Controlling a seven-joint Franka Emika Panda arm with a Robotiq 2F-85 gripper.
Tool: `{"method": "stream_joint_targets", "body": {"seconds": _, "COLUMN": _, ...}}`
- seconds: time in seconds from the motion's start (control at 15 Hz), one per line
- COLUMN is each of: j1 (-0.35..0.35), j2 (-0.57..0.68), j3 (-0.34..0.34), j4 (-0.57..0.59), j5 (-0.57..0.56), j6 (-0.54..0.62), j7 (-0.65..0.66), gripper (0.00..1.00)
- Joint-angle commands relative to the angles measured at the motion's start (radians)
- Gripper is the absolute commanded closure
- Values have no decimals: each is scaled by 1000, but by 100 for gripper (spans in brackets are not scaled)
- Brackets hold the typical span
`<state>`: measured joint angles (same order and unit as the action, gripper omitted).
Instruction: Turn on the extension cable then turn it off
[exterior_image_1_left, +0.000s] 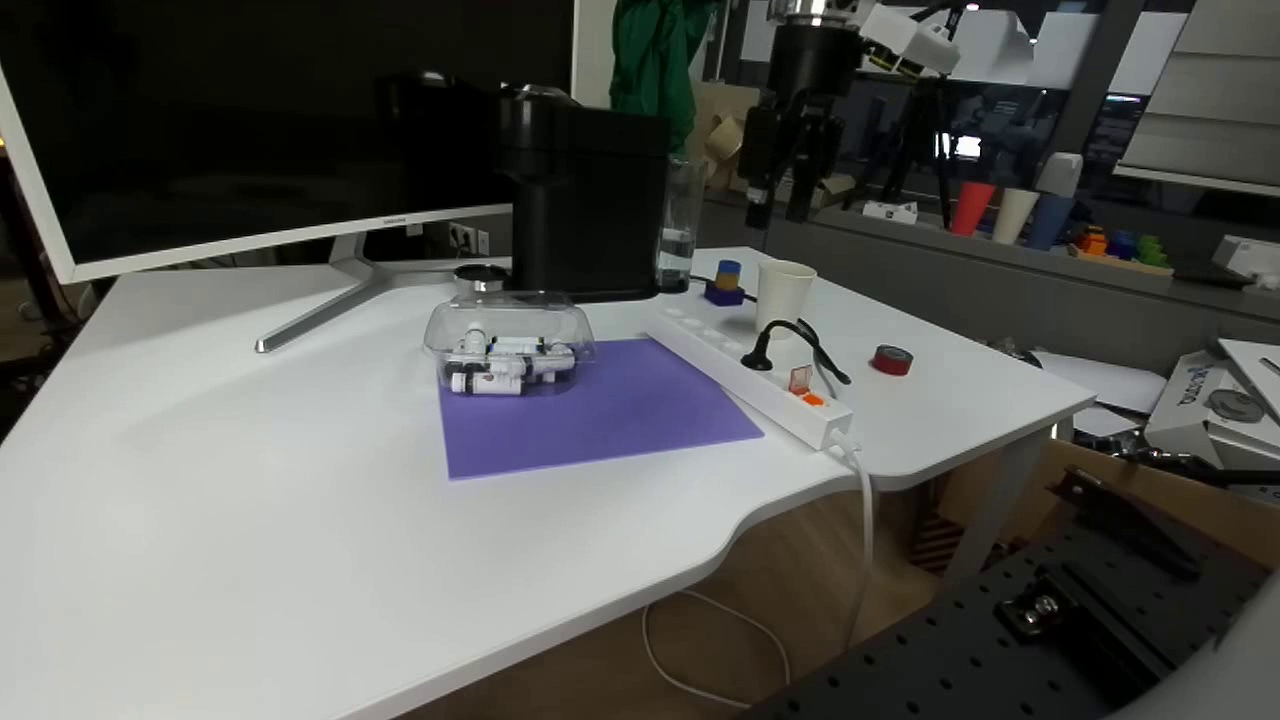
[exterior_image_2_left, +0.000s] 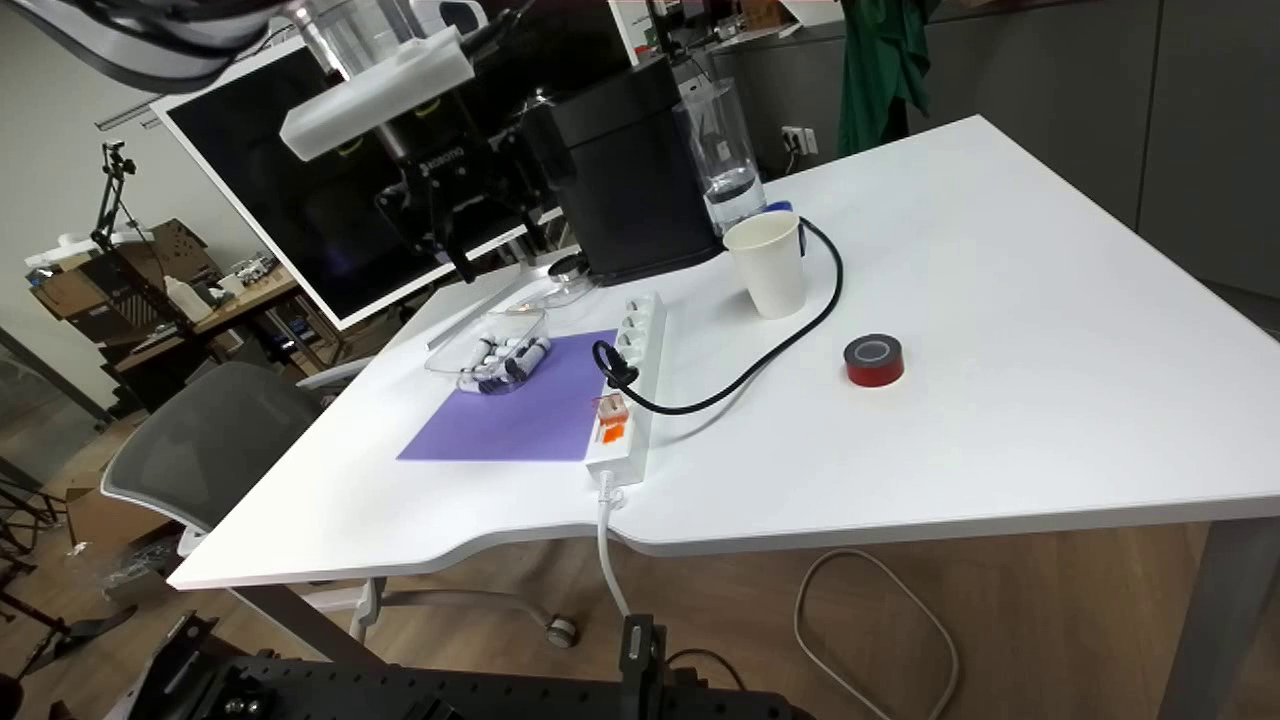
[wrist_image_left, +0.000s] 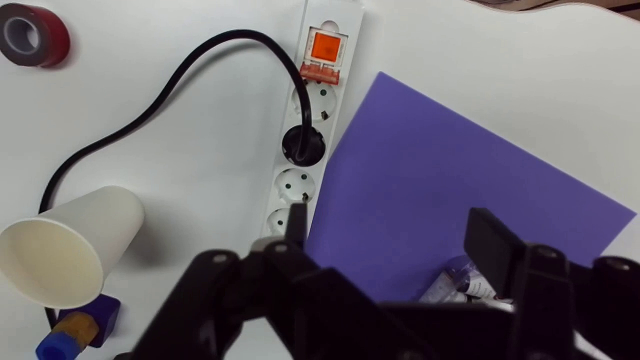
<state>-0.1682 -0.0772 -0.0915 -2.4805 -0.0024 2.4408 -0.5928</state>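
The extension cable is a white power strip (exterior_image_1_left: 735, 378) (exterior_image_2_left: 625, 458) (wrist_image_left: 315, 172) lying on the white table, seen in all views. Its orange switch (exterior_image_1_left: 812, 398) (exterior_image_2_left: 613, 433) (wrist_image_left: 326, 47) sits near the end where the white cord leaves. A clear reddish flip cover (exterior_image_1_left: 800, 378) (exterior_image_2_left: 611, 408) (wrist_image_left: 320, 73) stands open beside the switch. A black plug (exterior_image_1_left: 757, 360) (exterior_image_2_left: 620, 375) (wrist_image_left: 304, 147) is in one socket. My gripper (exterior_image_1_left: 779, 205) (exterior_image_2_left: 503, 255) (wrist_image_left: 387, 225) is open and empty, high above the table, apart from the strip. Whether the switch is on cannot be told.
A paper cup (exterior_image_1_left: 785, 290) and red-black tape roll (exterior_image_1_left: 892, 360) stand beside the strip. A clear box of small bottles (exterior_image_1_left: 510, 345) rests partly on a purple sheet (exterior_image_1_left: 610, 420). A black machine (exterior_image_1_left: 590, 200), glass cylinder (exterior_image_1_left: 677, 235) and monitor (exterior_image_1_left: 250, 120) stand behind.
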Motion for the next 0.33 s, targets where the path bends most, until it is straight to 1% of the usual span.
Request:
{"method": "stream_joint_targets", "body": {"seconds": 0.0, "j1": 22, "j2": -86, "j3": -16, "j4": -36, "j5": -50, "j6": 5, "j7": 64, "gripper": 0}}
{"method": "stream_joint_targets", "body": {"seconds": 0.27, "j1": 19, "j2": -110, "j3": -31, "j4": -59, "j5": -81, "j6": 17, "j7": 87, "gripper": 0}}
